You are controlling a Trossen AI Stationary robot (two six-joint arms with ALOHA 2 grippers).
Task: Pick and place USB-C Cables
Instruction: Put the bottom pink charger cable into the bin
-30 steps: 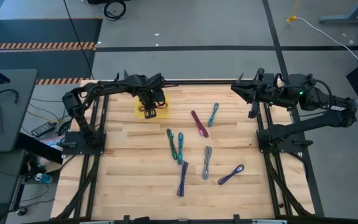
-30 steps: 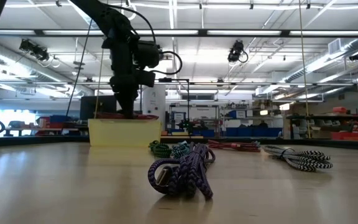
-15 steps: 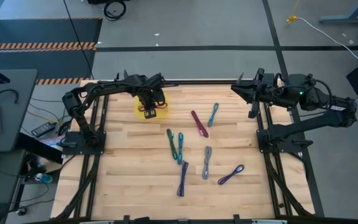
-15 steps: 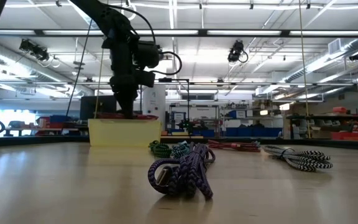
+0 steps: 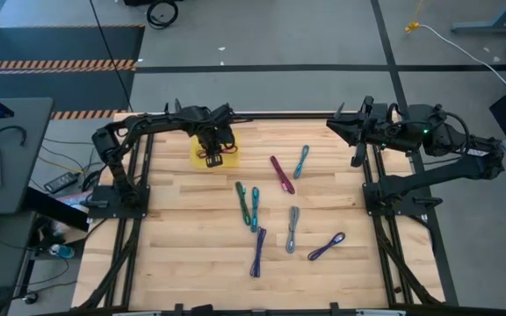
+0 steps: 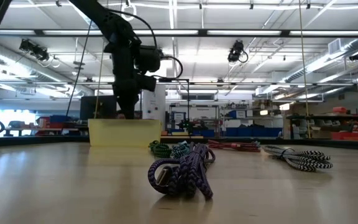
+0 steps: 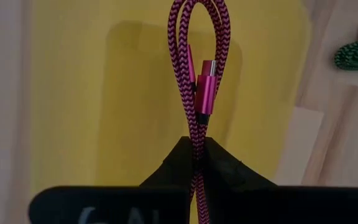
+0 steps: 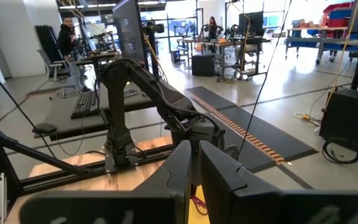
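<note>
Nearest the low camera lies a purple cable (image 6: 180, 173) coiled on the wooden table (image 5: 183, 254), its metal plug facing forward; in the high view two purple bundles sit at the table's near part (image 5: 258, 253) and (image 5: 326, 247), with a grey cable (image 5: 293, 229) between them. Farther in, a green cable (image 5: 242, 201) and a teal-blue cable (image 5: 255, 209) lie side by side, nearly touching, at the table's middle. Beyond them a maroon cable (image 5: 281, 174) and a second teal-blue cable (image 5: 301, 161) lie near each other at an angle. At the far left stands the yellow tray (image 5: 197, 154), and the left gripper (image 5: 213, 156) hangs directly over it, its fingers (image 7: 229, 171) pinched tight on a magenta cable (image 7: 199, 68) whose folded loop and plug hang above the tray's yellow floor. The right gripper (image 5: 337, 125) waits over the table's far right edge, well apart from all cables, its fingers (image 8: 179, 165) drawn close together with only a thin slit between, holding nothing.
</note>
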